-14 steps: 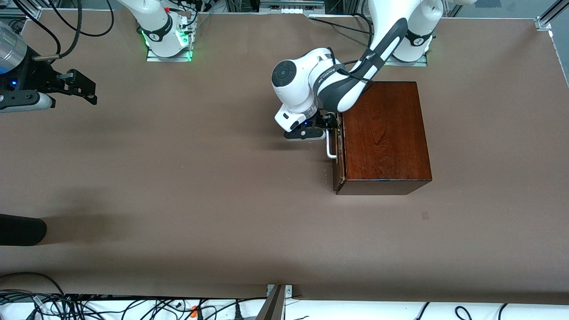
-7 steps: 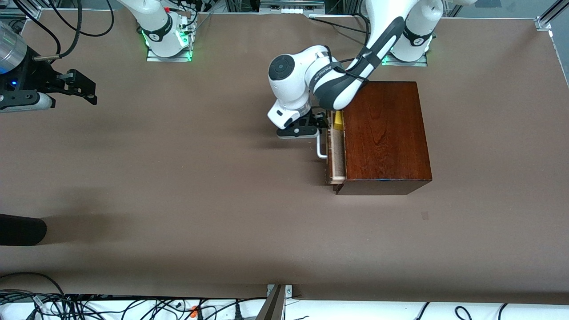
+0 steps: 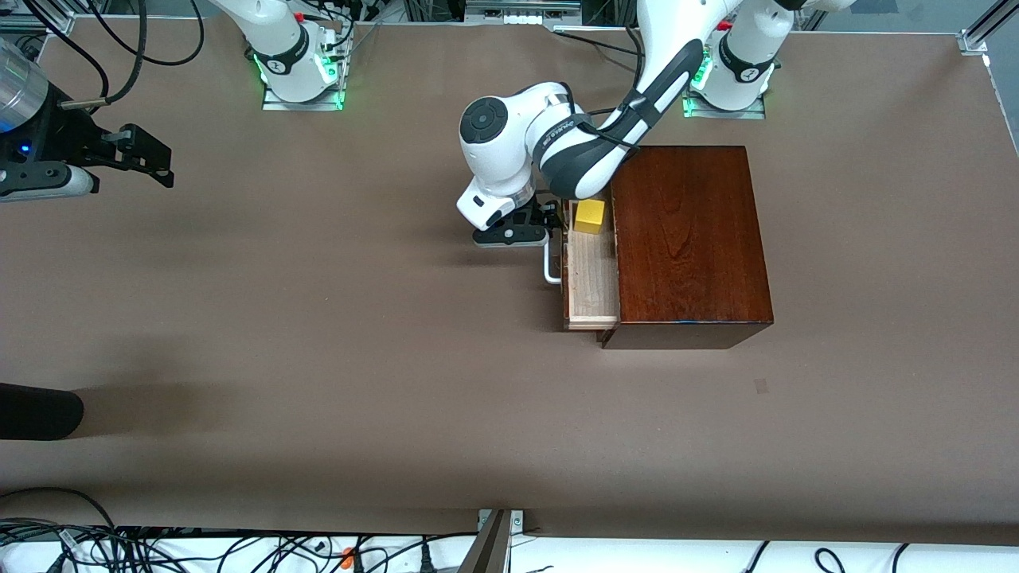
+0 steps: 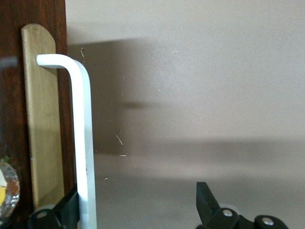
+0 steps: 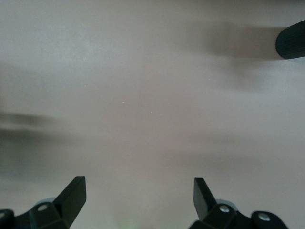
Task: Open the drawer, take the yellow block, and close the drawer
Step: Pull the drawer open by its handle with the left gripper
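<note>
Matte brown table (image 3: 318,334): left gripper (image 3: 549,231) spread astride smooth white loop handle (image 4: 85,143), gripping nothing.

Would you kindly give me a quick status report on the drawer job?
Left gripper at the drawer's white handle, fingers open, one hooked inside it. Drawer partly out; yellow block lying inside. Right gripper waiting open at its end of the table. Nothing blocking.

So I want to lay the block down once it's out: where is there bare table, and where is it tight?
Bare table stretches from the drawer toward the right gripper, which waits open at its end, and also nearer the camera than the box. It is crowded at the white handle, where the left gripper stands open beside the yellow block.
</note>
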`<action>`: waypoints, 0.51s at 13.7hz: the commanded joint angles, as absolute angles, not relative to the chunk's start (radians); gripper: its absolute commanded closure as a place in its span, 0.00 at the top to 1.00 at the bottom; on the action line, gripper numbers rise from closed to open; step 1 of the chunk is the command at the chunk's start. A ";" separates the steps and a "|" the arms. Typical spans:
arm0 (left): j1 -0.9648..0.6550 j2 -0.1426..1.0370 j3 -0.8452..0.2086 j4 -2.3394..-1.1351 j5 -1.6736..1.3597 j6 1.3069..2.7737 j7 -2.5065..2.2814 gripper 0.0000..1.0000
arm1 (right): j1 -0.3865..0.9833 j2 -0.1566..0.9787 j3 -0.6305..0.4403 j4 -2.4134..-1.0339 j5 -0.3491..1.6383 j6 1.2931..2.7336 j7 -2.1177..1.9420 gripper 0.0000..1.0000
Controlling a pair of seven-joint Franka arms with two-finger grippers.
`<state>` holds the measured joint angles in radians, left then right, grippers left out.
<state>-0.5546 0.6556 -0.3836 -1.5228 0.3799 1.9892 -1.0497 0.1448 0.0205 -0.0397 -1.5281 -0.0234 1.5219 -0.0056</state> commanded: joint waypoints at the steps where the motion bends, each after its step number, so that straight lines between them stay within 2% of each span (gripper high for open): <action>1: -0.583 0.713 -0.388 -1.427 0.356 2.017 -1.057 1.00 | 0.141 0.028 -0.040 -1.511 -0.006 1.514 -0.003 1.00; 7: -0.578 0.701 -0.388 -1.410 0.334 2.008 -1.045 1.00 | 0.141 0.028 -0.040 -1.511 -0.006 1.514 -0.003 1.00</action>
